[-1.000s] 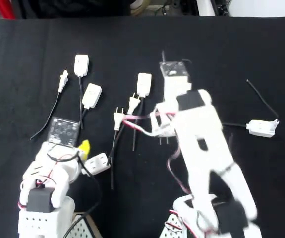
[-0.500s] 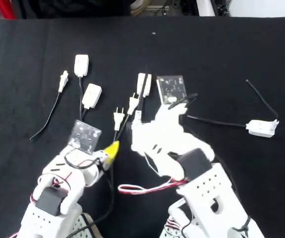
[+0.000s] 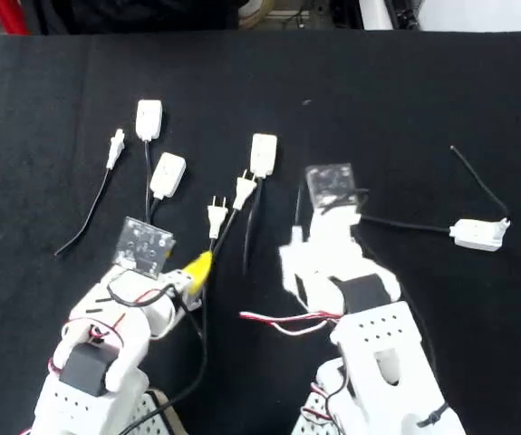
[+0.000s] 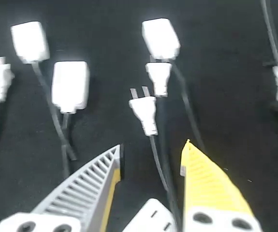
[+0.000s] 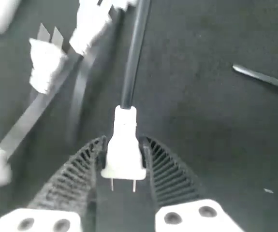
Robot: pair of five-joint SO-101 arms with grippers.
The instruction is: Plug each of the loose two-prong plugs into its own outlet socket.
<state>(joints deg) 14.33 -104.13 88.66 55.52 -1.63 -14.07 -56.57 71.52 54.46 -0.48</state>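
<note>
- My right end effector (image 5: 124, 145) is clamping a white two-prong plug (image 5: 124, 159) by its body; the prongs are pointing back toward the wrist and its black cord (image 5: 134, 58) is trailing away over the dark surface (image 5: 216, 121).
- My left end effector (image 4: 152, 150) is hanging half open, gripping nothing, with its fingers straddling a thin cord (image 4: 159, 166).
- Just beyond it, a loose plug (image 4: 144, 108) is lying beside a second plug (image 4: 158, 77), which is touching an outlet socket (image 4: 160, 38).

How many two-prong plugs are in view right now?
4. The left plug lies farthest left in the high view. The centre plug lies loose, prongs bare. A third plug sits at the middle socket. The right gripper holds the fourth plug. The arms may hide others.
</note>
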